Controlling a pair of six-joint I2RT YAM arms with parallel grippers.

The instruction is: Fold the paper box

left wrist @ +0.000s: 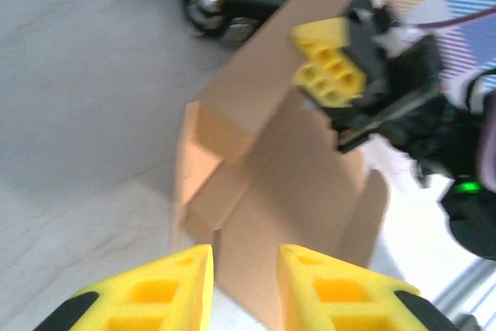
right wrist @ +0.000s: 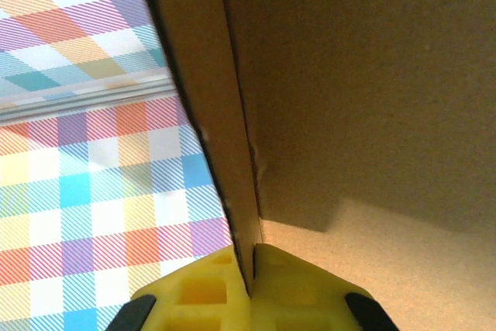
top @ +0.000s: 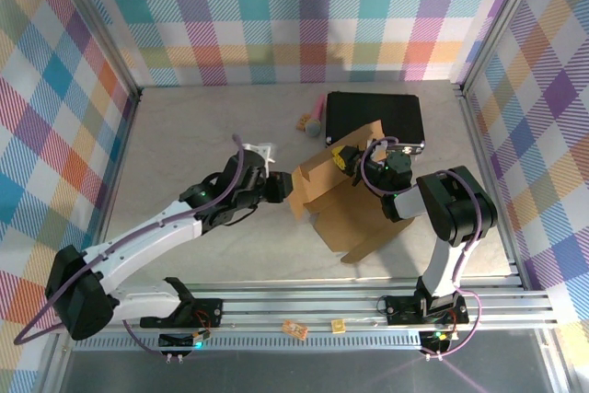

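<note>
Brown corrugated-cardboard paper box [top: 354,218]: likely light, stiff; grip flap edges.
Right gripper [right wrist: 249,273]: clamped on its flap.
Left gripper [left wrist: 244,288]: jaws apart.

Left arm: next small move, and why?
Probably ease the left gripper forward and close it on the near folded edge of the paper box. Its fingers are open with that edge lined up just ahead of the gap. The right gripper is shut on a raised panel, so the sheet is held from one side only.
</note>
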